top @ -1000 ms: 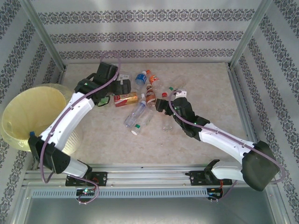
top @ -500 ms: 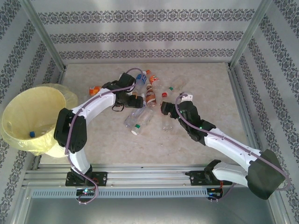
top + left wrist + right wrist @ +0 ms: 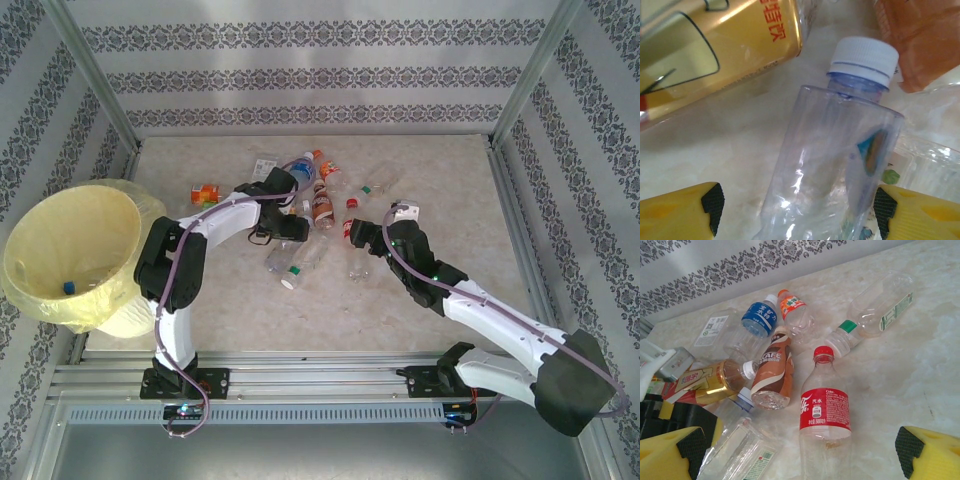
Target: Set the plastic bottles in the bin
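A yellow bin (image 3: 75, 235) is seen far left. Bottles (image 3: 320, 195) are scattered on the table (image 3: 450, 180). The left gripper (image 3: 799, 212) is opened around a clear bottle (image 3: 830, 165), not clamped. The right gripper (image 3: 801, 450) is spread wide, empty, around a red-label bottle (image 3: 824, 410).

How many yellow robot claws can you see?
2. The left gripper is open astride a clear plastic bottle with a white cap; the right gripper, just right of it, is open facing a clear red-labelled cola bottle.
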{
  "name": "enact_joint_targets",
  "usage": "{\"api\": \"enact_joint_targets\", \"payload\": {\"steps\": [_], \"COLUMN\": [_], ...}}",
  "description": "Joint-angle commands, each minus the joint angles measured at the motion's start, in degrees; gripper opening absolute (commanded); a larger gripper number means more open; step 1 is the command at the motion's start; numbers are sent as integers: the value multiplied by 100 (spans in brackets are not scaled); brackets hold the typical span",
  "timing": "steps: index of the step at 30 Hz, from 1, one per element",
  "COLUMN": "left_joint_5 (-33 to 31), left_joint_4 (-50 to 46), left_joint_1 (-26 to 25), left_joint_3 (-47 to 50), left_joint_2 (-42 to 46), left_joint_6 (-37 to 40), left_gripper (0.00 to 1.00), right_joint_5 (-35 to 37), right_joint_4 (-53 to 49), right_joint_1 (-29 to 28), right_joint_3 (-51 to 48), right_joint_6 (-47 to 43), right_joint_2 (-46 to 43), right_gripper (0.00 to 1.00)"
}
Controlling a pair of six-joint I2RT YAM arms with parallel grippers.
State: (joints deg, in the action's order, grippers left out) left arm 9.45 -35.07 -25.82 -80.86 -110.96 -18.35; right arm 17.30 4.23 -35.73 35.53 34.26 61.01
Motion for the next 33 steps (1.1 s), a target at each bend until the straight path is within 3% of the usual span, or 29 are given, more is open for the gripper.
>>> {"api": "enact_joint_targets", "payload": {"steps": [1, 15, 33], "left_joint_5": [92, -1146, -365], "left_joint_4": [290, 252, 430], "left_joint_1": [-50, -5, -20], "left_joint_3": [153, 589, 716], "left_joint_2": [-99, -147, 511], "left_joint_6": [-1, -507, -433], "left_gripper": [80, 78, 58], "right_joint_5": [167, -2, -374], "right_joint_4": [-80, -118, 34], "right_joint_1": [59, 74, 67], "right_joint_3": [-132, 30, 119], "right_joint_6": [54, 72, -125], "right_joint_2": [-103, 180, 350], "right_gripper": [98, 98, 98]}}
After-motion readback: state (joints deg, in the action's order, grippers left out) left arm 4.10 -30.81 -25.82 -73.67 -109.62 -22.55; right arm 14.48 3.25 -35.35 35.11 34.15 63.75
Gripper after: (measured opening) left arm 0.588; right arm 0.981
